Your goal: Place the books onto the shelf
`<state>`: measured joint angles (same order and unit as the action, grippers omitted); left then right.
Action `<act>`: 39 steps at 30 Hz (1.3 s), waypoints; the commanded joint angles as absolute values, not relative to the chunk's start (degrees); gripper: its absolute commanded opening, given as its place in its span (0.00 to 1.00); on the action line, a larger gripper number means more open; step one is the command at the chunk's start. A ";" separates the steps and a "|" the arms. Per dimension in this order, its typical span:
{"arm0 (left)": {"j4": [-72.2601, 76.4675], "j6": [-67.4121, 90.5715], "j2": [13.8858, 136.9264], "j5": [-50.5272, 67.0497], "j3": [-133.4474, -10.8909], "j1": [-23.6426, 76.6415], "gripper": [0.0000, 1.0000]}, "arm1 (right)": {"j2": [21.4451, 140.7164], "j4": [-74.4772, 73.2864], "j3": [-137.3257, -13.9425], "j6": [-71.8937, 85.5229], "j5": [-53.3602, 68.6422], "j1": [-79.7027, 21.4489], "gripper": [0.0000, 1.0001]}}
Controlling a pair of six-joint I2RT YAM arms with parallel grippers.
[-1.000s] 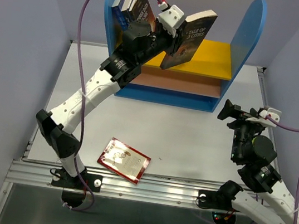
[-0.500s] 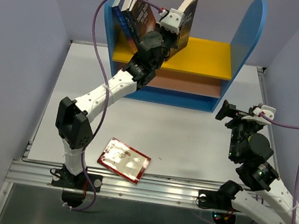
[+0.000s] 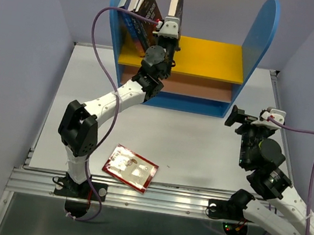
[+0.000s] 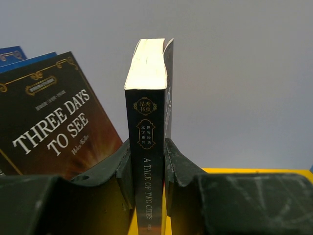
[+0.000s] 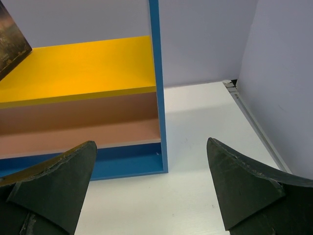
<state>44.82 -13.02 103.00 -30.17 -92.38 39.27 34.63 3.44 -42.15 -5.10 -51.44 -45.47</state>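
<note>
light: bright, even | shadows: soft | focus: near fingers dark, slightly blurred

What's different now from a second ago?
The left hand, gripping A Tale of Two Cities throughout, swung it from tilted to upright above the yellow board, nearer the leaning books. The right hand stayed open and nearly still; the book on the table hasn't moved.

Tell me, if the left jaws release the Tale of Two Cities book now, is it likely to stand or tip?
Likely to tip: the book is narrow, upright, and clear of the leaning books, so nothing props it. Probably stiff: the left gripper pinches only its lower spine, yet the top does not sag.
</note>
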 commanded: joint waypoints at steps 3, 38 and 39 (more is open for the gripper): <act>57.04 -15.91 97.82 -37.79 -91.67 38.50 0.00 | 34.72 5.54 -41.40 -6.24 -51.24 -45.97 1.00; 50.62 -14.76 97.29 -48.60 -91.05 36.04 0.35 | 35.16 5.62 -41.04 -6.94 -50.36 -45.97 1.00; 50.62 -15.03 97.29 -48.78 -91.05 36.04 0.39 | 35.07 5.62 -41.04 -6.94 -50.36 -45.97 1.00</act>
